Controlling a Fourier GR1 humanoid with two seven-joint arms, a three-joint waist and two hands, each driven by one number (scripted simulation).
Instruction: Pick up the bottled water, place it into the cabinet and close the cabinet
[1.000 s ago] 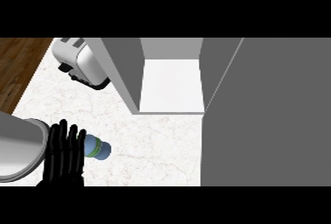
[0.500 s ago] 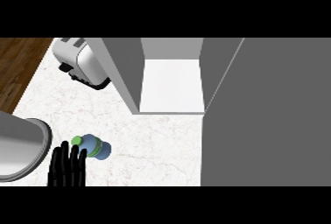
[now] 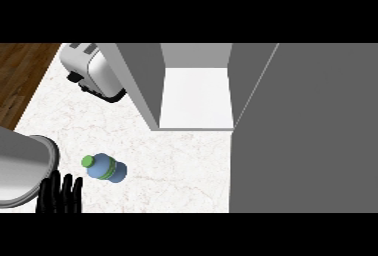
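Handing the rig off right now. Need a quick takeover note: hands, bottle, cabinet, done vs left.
Left hand: open, fingers straight, at the view's lower left, just below the bottle, holding nothing.
Right hand: not in view.
Blue plastic water bottle with green cap: on the white marble counter, outside the cabinet.
Grey cabinet: open.
Done: nothing yet.
Left: grasp the bottle, place it in the cabinet, close the cabinet.

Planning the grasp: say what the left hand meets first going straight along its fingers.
Probably the toaster, past bare counter; the bottled water lies just right of the line from the left hand. Height unclear.
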